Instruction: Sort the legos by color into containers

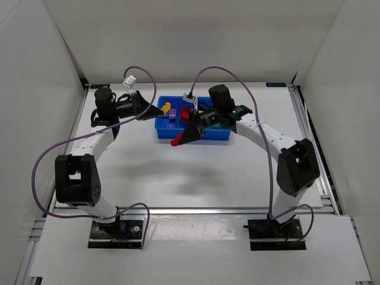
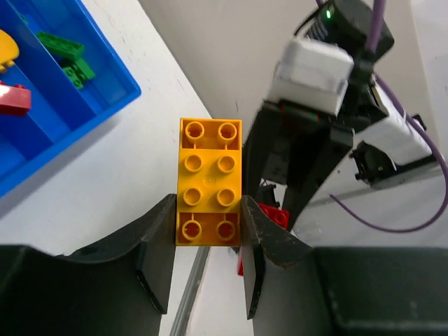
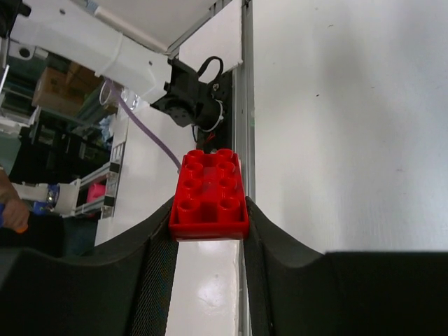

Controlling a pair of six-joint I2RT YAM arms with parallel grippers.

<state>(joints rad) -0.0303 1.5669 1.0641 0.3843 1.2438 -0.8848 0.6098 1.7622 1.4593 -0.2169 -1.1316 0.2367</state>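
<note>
Worktop (image 1: pixel 196 178): bare, open room across lower centre.
Blue tray (image 1: pixel 217 137): upper centre, pieces inside.
Left end effector (image 2: pixel 208 217): just left of tray, pinching yellow brick (image 2: pixel 209 182), long axis along fingers.
Right end effector (image 3: pixel 208 217): at tray's lower-left edge, nearer, pinching red brick (image 3: pixel 208 192).

Yellow block (image 2: pixel 210 182): two-by-four studs, held up off the worktop (image 1: pixel 196 178), just beside the tray's end.
Red block (image 3: pixel 210 196): studded, held up in front of the tray's near wall.
Tray (image 1: pixel 196 137): bright blue, shallow, far middle of the worktop.
In tray: green pieces (image 2: pixel 64 50) in the end compartment; red piece (image 2: pixel 14 99) and yellow piece (image 2: pixel 4 49) further in.
</note>
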